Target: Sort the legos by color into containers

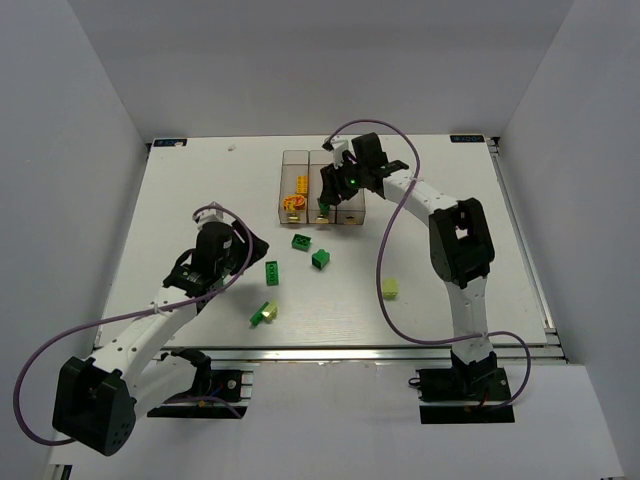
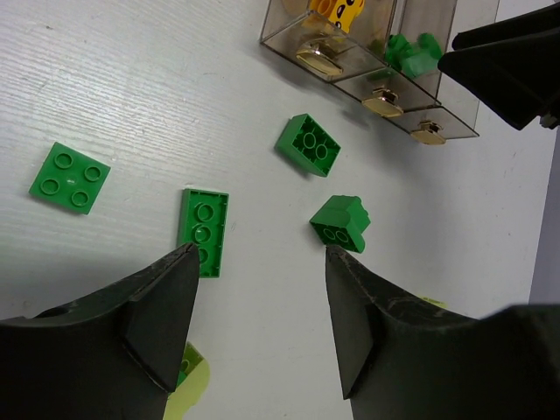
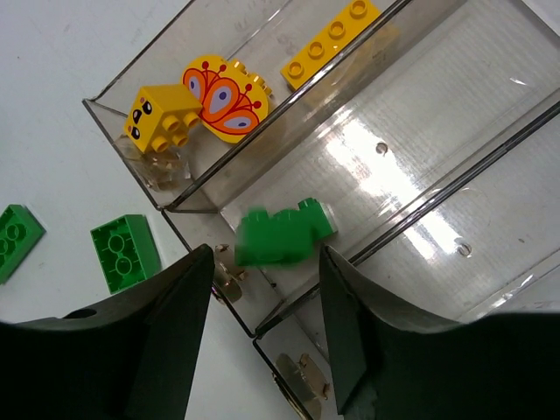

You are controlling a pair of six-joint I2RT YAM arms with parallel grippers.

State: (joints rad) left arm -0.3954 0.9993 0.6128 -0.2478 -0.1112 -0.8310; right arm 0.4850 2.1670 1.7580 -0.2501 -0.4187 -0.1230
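Left gripper [image 2: 261,254] hangs with jaws apart over the table [image 2: 131,79], holding nothing; loose green bricks [image 2: 203,231] lie below it. Right gripper [image 3: 265,255] is spread above the middle bin [image 3: 411,131], empty; a blurred green brick [image 3: 282,234] is inside. Yellow bricks [image 3: 332,42] sit in the left bin [image 3: 254,31].

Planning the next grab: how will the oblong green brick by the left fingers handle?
Likely rigid and light: the oblong green brick is small plastic. Flat on the smooth table, it may slide when nudged, but shouldn't roll or tip.
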